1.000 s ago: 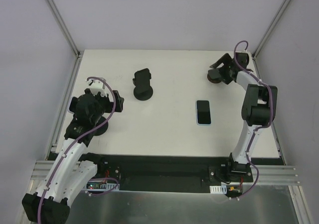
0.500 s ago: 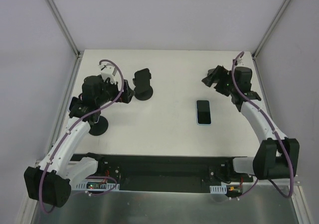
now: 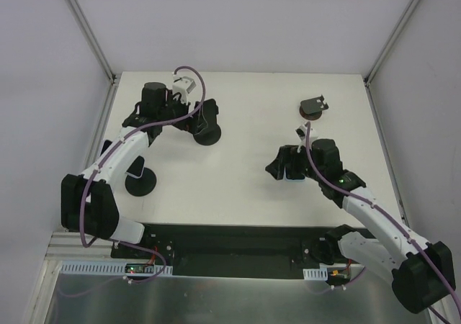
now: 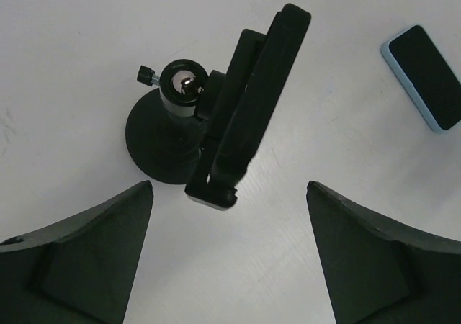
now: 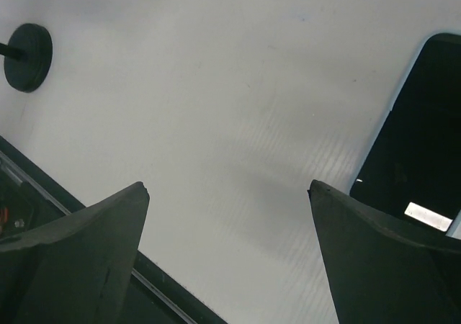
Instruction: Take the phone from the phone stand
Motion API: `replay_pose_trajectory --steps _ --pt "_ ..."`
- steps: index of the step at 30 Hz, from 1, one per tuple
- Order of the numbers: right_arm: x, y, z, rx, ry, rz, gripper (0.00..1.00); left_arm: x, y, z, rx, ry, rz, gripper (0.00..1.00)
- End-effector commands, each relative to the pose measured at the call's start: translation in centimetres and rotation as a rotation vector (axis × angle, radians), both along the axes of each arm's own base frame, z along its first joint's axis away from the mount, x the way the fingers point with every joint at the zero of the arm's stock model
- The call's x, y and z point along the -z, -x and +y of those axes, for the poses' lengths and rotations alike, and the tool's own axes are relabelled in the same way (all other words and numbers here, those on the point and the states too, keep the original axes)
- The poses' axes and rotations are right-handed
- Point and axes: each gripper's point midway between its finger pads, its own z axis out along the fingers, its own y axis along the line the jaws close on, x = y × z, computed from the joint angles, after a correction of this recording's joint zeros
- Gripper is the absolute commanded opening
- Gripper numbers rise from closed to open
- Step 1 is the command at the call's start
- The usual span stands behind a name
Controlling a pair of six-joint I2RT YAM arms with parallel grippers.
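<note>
I judge it done: phone (image 4: 425, 75) flat on desk (image 3: 238, 194), stand (image 4: 248, 101) empty; left fingers (image 4: 79, 259) spread over stand, right fingers (image 5: 72, 259) spread by phone, holding nothing.

No text, label, brand, number or sign can be read in any view.

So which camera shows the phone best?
The left wrist view: the phone lies flat there, nearly whole. The right wrist view cuts it off at the edge; from the top, the right claw hides most of it.
</note>
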Motion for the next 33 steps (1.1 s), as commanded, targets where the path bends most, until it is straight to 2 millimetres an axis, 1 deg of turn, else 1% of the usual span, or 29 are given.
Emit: replay_pose_trajectory --steps 1,2,3,4,5,7,9,10,12,13,14,15,16,17,18,19,20,21,22,23,24,25,26,27,28,29,30,32,33 --pt "0.5 0.8 -0.4 -0.037 0.025 -0.087 0.96 -0.4 -1.6 -0.6 0.086 -0.021 -0.036 0.84" --pt "0.9 1.0 -0.6 -0.042 0.035 -0.084 0.96 -0.1 -1.8 -0.6 0.096 -0.030 -0.033 0.82" --pt "0.8 1.1 -0.8 -0.052 0.047 -0.103 0.96 -0.3 -2.1 -0.8 0.110 -0.025 -0.036 0.79" --pt "1.0 1.3 -0.9 -0.051 0.051 -0.098 0.96 0.5 -2.3 -0.8 0.114 -0.028 -0.012 0.73" --pt "1.3 1.4 -1.1 -0.059 0.071 -0.108 0.96 0.4 -2.5 -1.0 0.123 -0.025 -0.013 0.70" --pt "1.2 1.4 -1.4 -0.051 0.078 -0.128 0.96 1.0 -2.4 -1.4 0.149 -0.012 0.021 0.60" --pt "1.2 1.4 -1.6 -0.046 0.081 -0.137 0.96 0.8 -2.2 -1.8 0.170 0.006 0.037 0.55" --pt "1.1 1.4 -1.6 -0.047 0.081 -0.139 0.96 0.9 -2.0 -2.0 0.182 0.014 0.045 0.50" --pt "1.2 1.4 -1.5 -0.051 0.081 -0.134 0.96 1.0 -1.6 -2.0 0.187 0.014 0.052 0.45" --pt "1.2 1.4 -1.5 -0.056 0.081 -0.135 0.96 0.8 -1.4 -1.9 0.185 0.013 0.045 0.37" --pt "1.3 1.4 -1.4 -0.061 0.081 -0.133 0.96 0.9 -1.2 -1.8 0.184 0.012 0.048 0.33" --pt "1.8 1.6 -1.2 -0.073 0.079 -0.119 0.96 0.3 -0.8 -1.8 0.184 0.014 0.036 0.28" --pt "1.8 1.6 -1.1 -0.080 0.072 -0.124 0.96 0.2 -0.6 -1.7 0.177 0.014 0.035 0.24" --pt "2.0 1.7 -0.9 -0.088 0.066 -0.120 0.96 0.3 -0.3 -1.7 0.173 0.015 0.040 0.17" --pt "2.1 2.0 -0.5 -0.112 0.054 -0.118 0.96 -0.5 0.2 -1.8 0.173 0.015 0.021 0.15" --pt "1.8 1.9 -0.4 -0.118 0.042 -0.133 0.96 -0.8 0.5 -1.9 0.169 0.017 0.016 0.15" --pt "1.8 2.0 -0.3 -0.123 0.039 -0.132 0.96 -0.5 0.8 -1.8 0.157 0.008 0.021 0.13" --pt "1.7 2.2 0.0 -0.137 0.029 -0.134 0.96 -1.2 1.4 -2.0 0.158 0.009 0.002 0.13" --pt "1.0 1.9 0.4 -0.147 0.012 -0.164 0.96 -1.3 1.9 -2.5 0.159 0.010 0.005 0.12" --pt "0.7 2.0 0.6 -0.156 0.004 -0.170 0.96 -1.0 2.5 -2.8 0.159 0.007 0.012 0.11" --pt "0.4 2.2 1.0 -0.173 -0.005 -0.171 0.96 -1.3 2.9 -2.8 0.142 -0.004 0.001 0.10" --pt "-0.2 2.0 1.2 -0.176 -0.015 -0.184 0.96 -1.3 3.7 -3.7 0.159 -0.011 -0.004 0.10" --pt "-0.7 2.0 1.5 -0.182 -0.022 -0.192 0.96 -0.6 4.3 -3.8 0.151 -0.018 0.016 0.09" --pt "-1.0 2.0 1.9 -0.191 -0.024 -0.196 0.96 -0.8 4.5 -3.7 0.124 -0.036 -0.001 0.07" --pt "-1.4 1.9 2.1 -0.196 -0.024 -0.209 0.96 -0.7 5.0 -4.0 0.114 -0.033 0.007 0.06" --pt "-2.2 1.7 2.5 -0.201 -0.028 -0.226 0.96 -0.1 5.8 -4.6 0.117 -0.042 0.021 0.06" --pt "-2.6 1.7 2.9 -0.209 -0.028 -0.239 0.96 -0.3 6.3 -4.8 0.111 -0.039 0.020 0.06" --pt "-3.8 1.3 3.5 -0.214 -0.032 -0.261 0.96 0.3 7.2 -5.5 0.083 -0.029 0.055 0.04" --pt "-4.0 1.3 4.0 -0.220 -0.027 -0.270 0.96 0.2 7.5 -5.6 0.071 -0.023 0.057 0.03"
